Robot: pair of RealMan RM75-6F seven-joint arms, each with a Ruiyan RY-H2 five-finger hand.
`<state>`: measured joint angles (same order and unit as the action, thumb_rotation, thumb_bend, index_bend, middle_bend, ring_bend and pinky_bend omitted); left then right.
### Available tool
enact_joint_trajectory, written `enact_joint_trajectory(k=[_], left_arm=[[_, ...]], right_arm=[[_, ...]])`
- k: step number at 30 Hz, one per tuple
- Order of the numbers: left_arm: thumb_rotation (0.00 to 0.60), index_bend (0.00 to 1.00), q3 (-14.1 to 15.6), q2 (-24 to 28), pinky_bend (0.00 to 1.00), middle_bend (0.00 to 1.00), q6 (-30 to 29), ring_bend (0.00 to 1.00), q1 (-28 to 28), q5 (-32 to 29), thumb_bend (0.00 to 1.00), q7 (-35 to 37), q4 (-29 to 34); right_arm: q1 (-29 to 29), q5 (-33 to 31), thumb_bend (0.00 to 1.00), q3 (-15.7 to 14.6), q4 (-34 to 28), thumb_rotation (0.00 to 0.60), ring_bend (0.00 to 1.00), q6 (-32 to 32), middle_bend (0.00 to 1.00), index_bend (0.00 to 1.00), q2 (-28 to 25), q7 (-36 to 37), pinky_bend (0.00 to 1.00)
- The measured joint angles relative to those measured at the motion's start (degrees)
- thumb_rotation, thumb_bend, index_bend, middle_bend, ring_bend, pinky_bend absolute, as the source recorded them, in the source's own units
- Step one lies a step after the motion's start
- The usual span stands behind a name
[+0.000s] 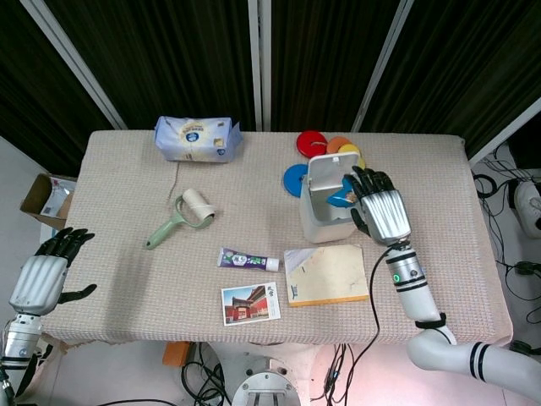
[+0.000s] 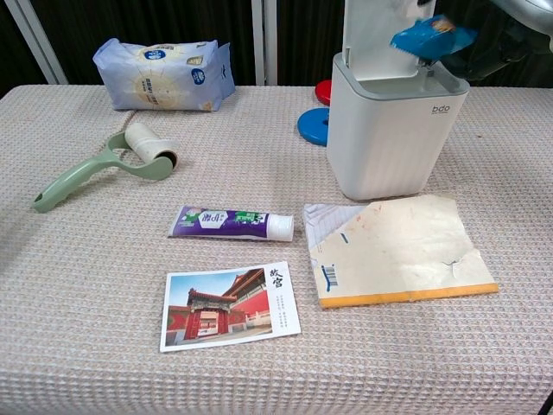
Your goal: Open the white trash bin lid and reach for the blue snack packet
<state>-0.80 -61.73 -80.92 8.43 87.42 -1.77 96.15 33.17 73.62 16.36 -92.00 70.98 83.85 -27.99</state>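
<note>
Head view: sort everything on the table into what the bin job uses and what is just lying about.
In use: white trash bin, its raised lid, blue snack packet, right hand releasing it over the bin.

Lying about: lint roller, toothpaste tube, postcard, worn book, tissue pack, colored discs.

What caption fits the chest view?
Right robot hand releases blue snack packet above open white trash bin.
</note>
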Motion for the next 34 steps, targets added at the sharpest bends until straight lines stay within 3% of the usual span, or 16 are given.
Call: enact_joint_trajectory(k=[7, 11, 14, 19, 25, 29, 34], left_arm=[[0.600, 0.18, 0.22, 0.09, 0.23, 0.14, 0.30, 0.09, 0.08, 0.06, 0.03, -0.76, 0.67], [0.600, 0.18, 0.15, 0.22, 0.23, 0.14, -0.56, 0.09, -0.20, 0.27, 0.02, -0.74, 0.85], [0.600, 0.18, 0.10, 0.37, 0.23, 0.14, -1.00, 0.09, -0.44, 0.30, 0.03, -0.51, 0.90], [0.600, 0.18, 0.01, 0.51, 0.23, 0.14, -1.73, 0.09, -0.66, 0.64, 0.02, -0.51, 1.10], [0.600, 0.18, -0.04, 0.31, 0.23, 0.14, -2.04, 0.09, -0.72, 0.88, 0.02, -1.10, 1.20], [0.600, 0.18, -0.09, 0.28, 0.23, 0.14, -2.46, 0.09, -0.89, 1.03, 0.03, -1.06, 1.17], [0.600, 0.18, -0.10, 0.37, 0.23, 0.14, -2.58, 0.09, -0.95, 1.15, 0.02, -0.74, 1.07]], right_arm=[[-1.07, 1.65, 0.18, -0.83, -1.64, 0.600, 0.00, 2.30, 0.00, 0.00, -1.42, 2.57, 0.00], [-3.50, 3.69, 0.18, -2.91, -3.73, 0.600, 0.00, 5.00, 0.00, 0.00, -3.47, 2.53, 0.00], [-7.17, 5.92, 0.18, -5.85, -5.15, 0.600, 0.00, 8.95, 0.00, 0.00, -5.49, 2.31, 0.00], [-16.61, 8.84, 0.16, -13.20, -7.03, 0.600, 0.00, 16.40, 0.00, 0.00, -9.62, 3.06, 0.00], [-27.15, 11.11, 0.15, -20.28, -4.97, 0.600, 0.00, 23.75, 0.00, 0.00, -12.32, 9.04, 0.00], [-31.27, 12.23, 0.15, -21.73, -2.26, 0.600, 0.00, 27.37, 0.00, 0.00, -12.58, 11.28, 0.00], [-33.58, 12.92, 0.15, -21.34, -1.21, 0.600, 0.00, 29.01, 0.00, 0.00, -13.12, 11.98, 0.00]])
